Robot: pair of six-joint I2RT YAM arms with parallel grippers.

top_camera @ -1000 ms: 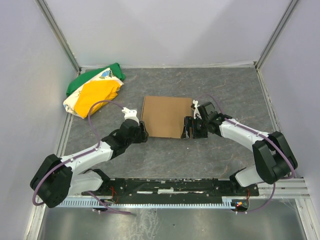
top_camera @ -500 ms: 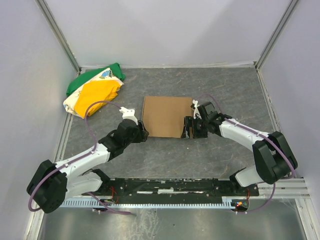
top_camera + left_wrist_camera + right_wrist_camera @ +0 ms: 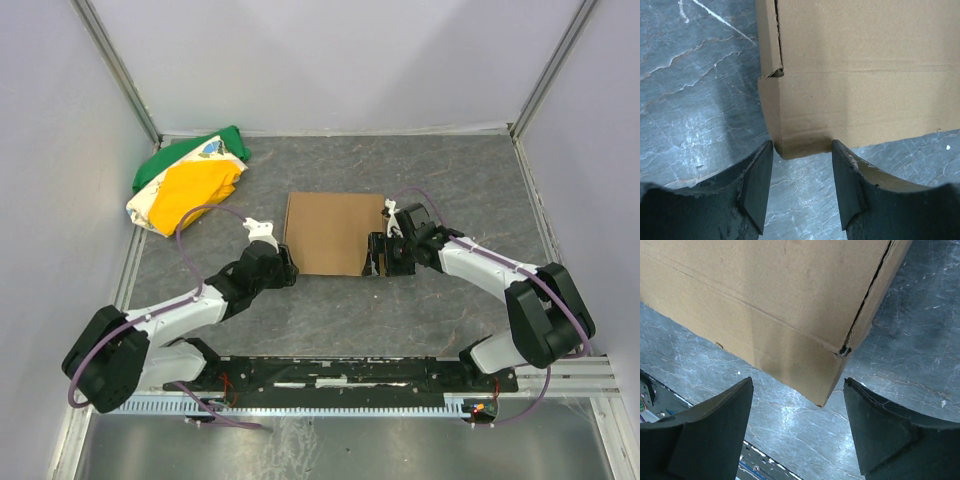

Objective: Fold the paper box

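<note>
As seen from above, lying flat and closed mid-table: the paper box (image 3: 330, 233), plain brown corrugated cardboard, rectangular, on a grey marbled table (image 3: 460, 180). Flanked at its near corners by both arms, each stretched low and inward from its base. Left gripper (image 3: 284, 268) at the near left corner, right gripper (image 3: 376, 256) at the near right. Well apart at the far left, a crumpled green, yellow and white cloth bundle (image 3: 188, 180).

From the left wrist: matte black fingers (image 3: 756, 190) spread, with a creased corner of the paper box (image 3: 865, 75) sitting between the tips. Cannot tell whether touching. Thin slit along the box's left edge.

From the right wrist: fingers (image 3: 715, 425) spread wide, clear of the paper box (image 3: 765, 300) on both sides, pinching nothing. Corner pointing down between them, with a dark seam (image 3: 867, 295) running up one edge.
</note>
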